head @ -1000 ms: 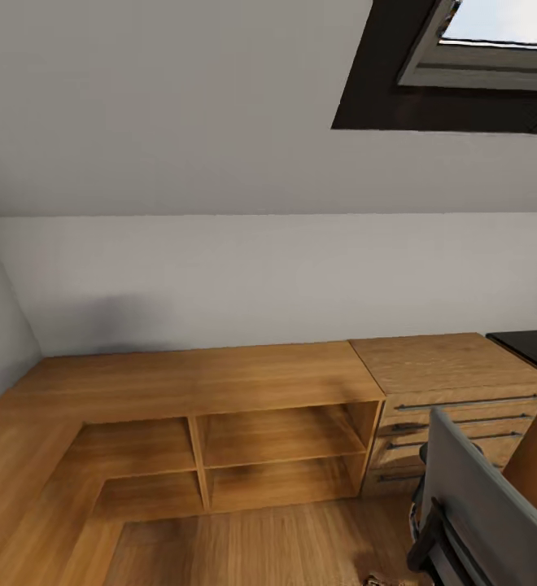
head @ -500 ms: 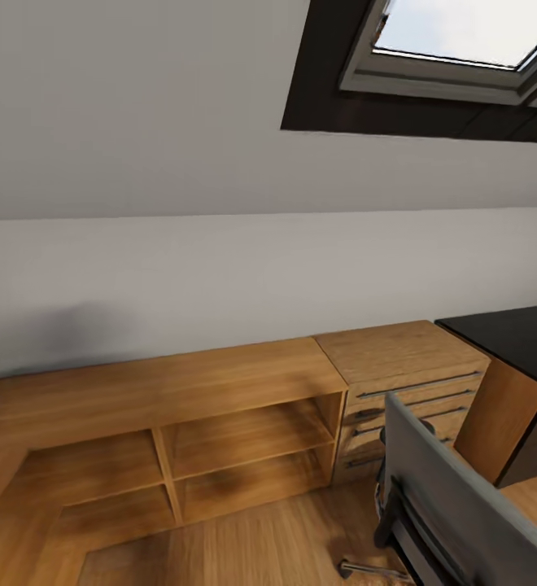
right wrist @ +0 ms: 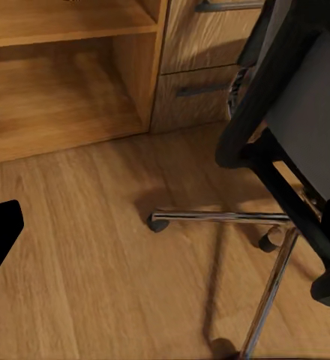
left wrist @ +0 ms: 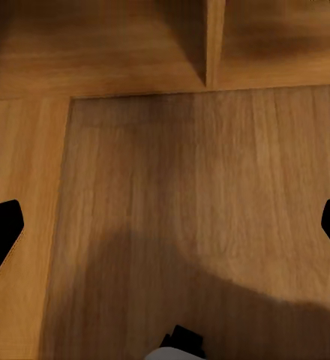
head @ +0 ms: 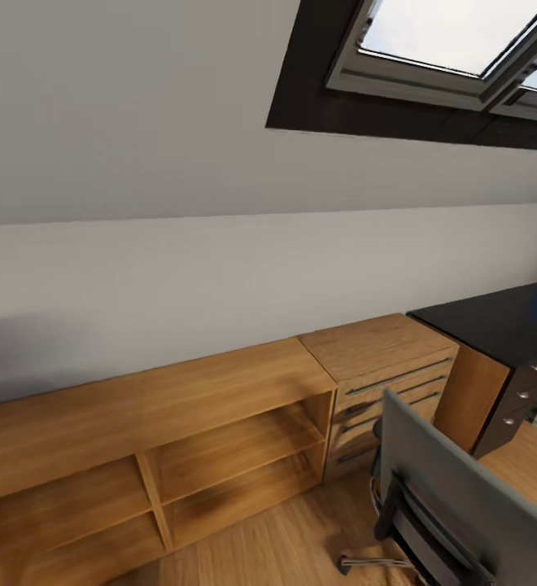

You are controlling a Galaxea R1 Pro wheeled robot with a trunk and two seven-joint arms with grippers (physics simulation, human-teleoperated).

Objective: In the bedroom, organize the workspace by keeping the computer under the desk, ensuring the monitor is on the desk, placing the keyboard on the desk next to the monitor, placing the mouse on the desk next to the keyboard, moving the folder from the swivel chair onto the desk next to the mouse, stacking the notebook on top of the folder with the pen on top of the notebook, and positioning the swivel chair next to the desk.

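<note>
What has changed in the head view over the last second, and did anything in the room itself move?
The camera swung toward the right, not the furniture. The whole picture slid left: the open shelf unit and drawer chest shifted leftward, while more of the skylight, the black-topped desk and the swivel chair came into view. Nothing was grasped or released. The furniture keeps the same arrangement against the wall.

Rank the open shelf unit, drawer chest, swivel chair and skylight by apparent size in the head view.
1. Open shelf unit.
2. Skylight and swivel chair: both cropped, chair nearest the camera, unranked.
3. Drawer chest.
</note>
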